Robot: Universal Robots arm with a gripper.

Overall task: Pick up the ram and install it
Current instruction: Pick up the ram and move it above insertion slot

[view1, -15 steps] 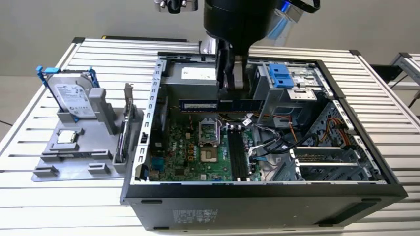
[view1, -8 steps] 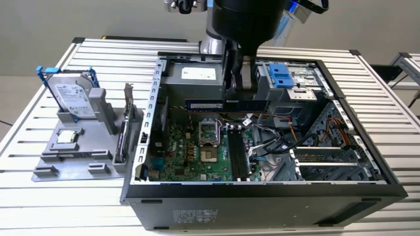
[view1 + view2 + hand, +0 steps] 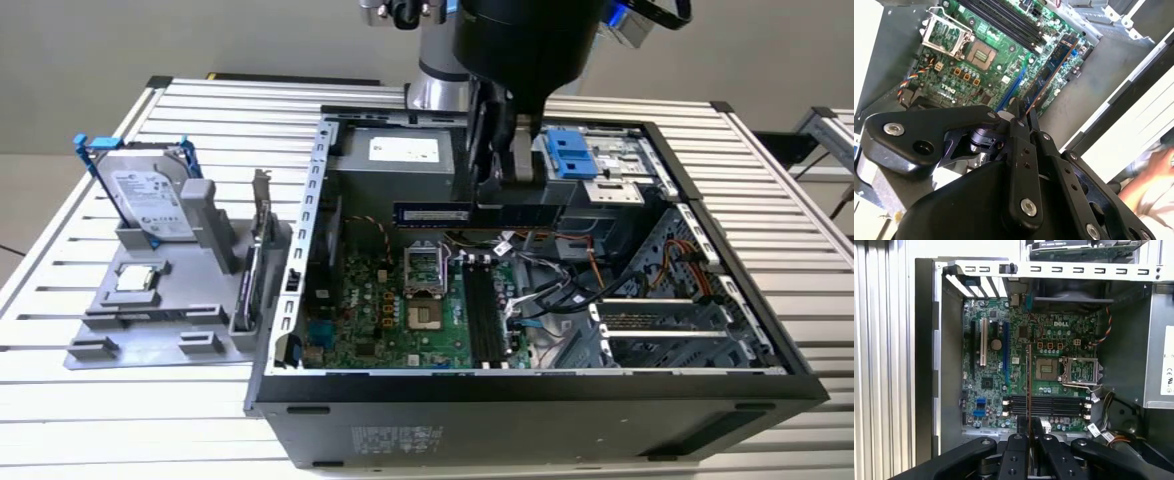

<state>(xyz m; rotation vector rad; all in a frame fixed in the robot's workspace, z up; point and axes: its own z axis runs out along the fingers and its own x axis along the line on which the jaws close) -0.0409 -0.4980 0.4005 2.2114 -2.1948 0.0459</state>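
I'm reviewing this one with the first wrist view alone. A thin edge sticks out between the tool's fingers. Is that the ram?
Observer: Yes. The exterior view shows the ram side-on, a long dark blue-green stick clamped in the tool.
Operator: Is it seated in a slot?
Observer: No. In the exterior view it hangs above the motherboard, clear of the memory slots.
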